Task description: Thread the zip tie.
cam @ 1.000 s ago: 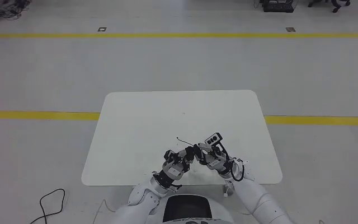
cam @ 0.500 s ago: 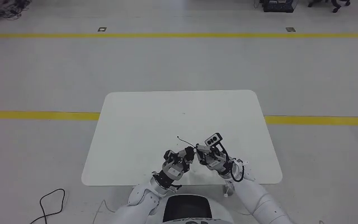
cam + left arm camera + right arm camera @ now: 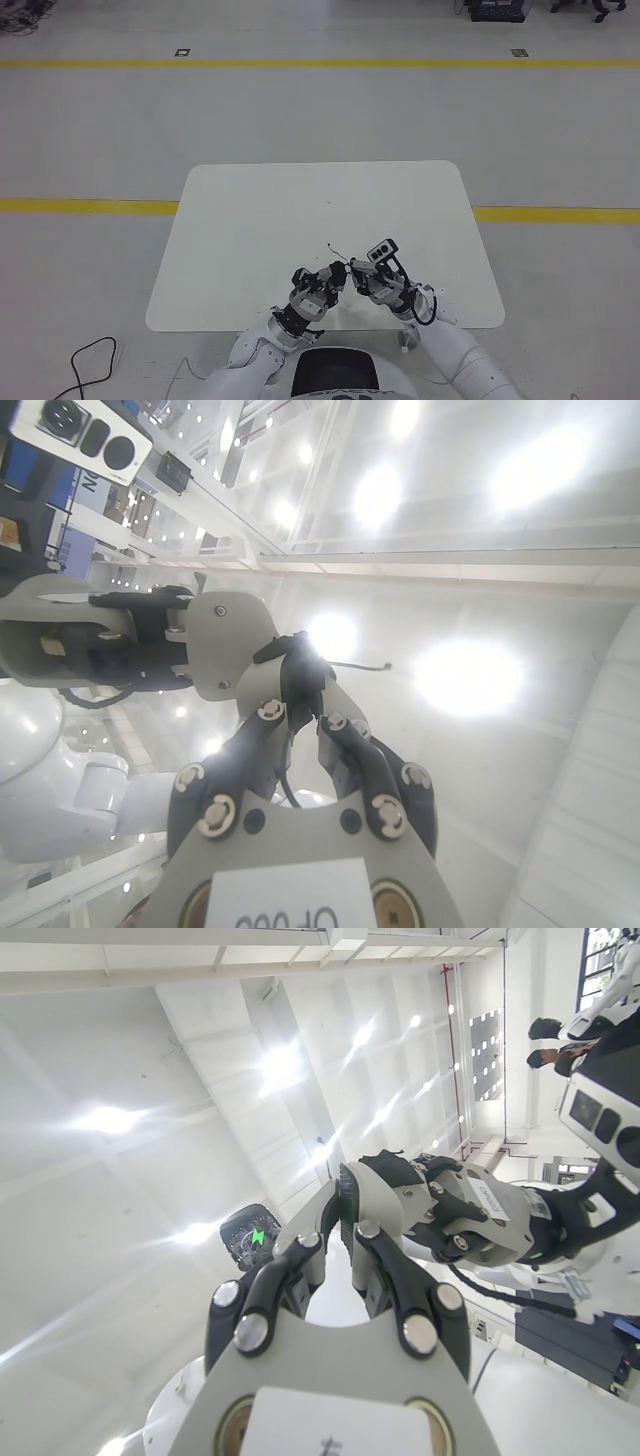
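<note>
Zip tie (image 3: 361, 666) in left pincer (image 3: 300, 685) (right pincer (image 3: 340, 1213) touching), tail protruding

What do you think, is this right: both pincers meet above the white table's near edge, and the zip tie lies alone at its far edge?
The end is wrong. The zip tie is gripped in the left pincer where it meets the right pincer above the table, at its near edge; the left wrist view shows its end sticking out.

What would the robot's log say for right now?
left tool: shut on thin black plastic zip tie | right tool: shut, beside left tool | both over white table
</note>
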